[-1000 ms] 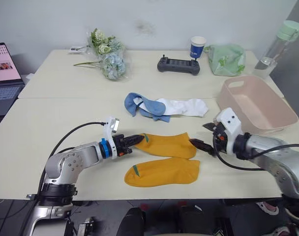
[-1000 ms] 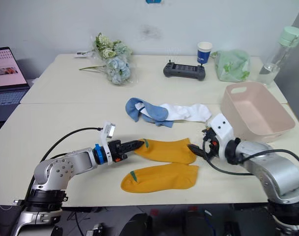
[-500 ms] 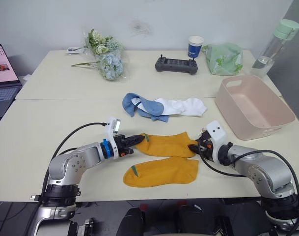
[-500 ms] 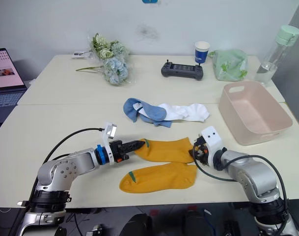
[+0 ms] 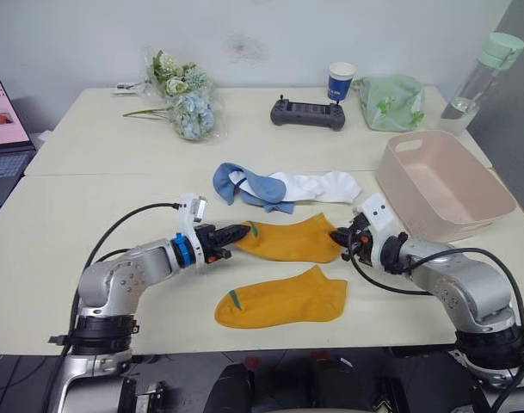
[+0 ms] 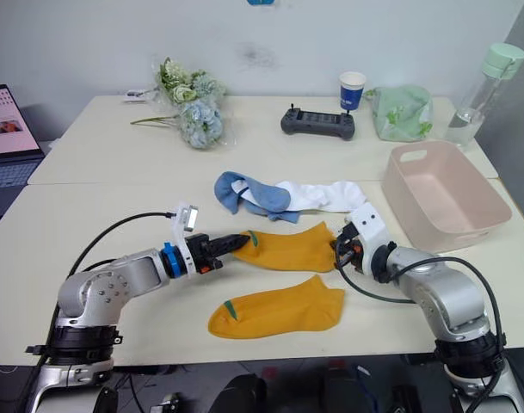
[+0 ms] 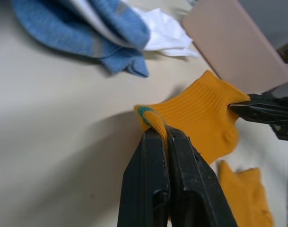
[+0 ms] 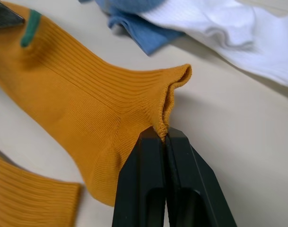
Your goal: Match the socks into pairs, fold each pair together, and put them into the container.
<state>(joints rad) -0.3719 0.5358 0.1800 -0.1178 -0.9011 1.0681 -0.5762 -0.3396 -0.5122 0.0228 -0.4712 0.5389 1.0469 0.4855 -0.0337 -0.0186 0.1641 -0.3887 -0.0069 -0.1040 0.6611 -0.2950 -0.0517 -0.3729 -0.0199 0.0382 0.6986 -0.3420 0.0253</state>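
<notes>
Two mustard socks lie near the table's front. The upper mustard sock [image 5: 287, 241] is stretched between both grippers. My left gripper [image 5: 243, 231] is shut on its green-marked end [image 7: 144, 111]. My right gripper [image 5: 337, 237] is shut on the opposite end, pinching the rolled edge [image 8: 174, 90]. The lower mustard sock [image 5: 283, 297] lies flat, apart from the upper one. Farther back, light blue socks [image 5: 244, 185] and white socks [image 5: 326, 185] lie in an overlapping heap. The pink container [image 5: 477, 219] stands at the right, beyond my right gripper.
Along the back of the table are a flower bouquet [image 5: 182, 103], a black controller [image 5: 307, 114], a paper cup [image 5: 340, 81], a pale green cloth bag [image 5: 391, 101] and a water bottle [image 5: 481, 73]. A laptop [image 5: 2, 116] sits at the far left.
My right gripper has closed on the upper mustard sock's right end. Both grippers have carried that sock a little away from the lower one, leaving a gap.
</notes>
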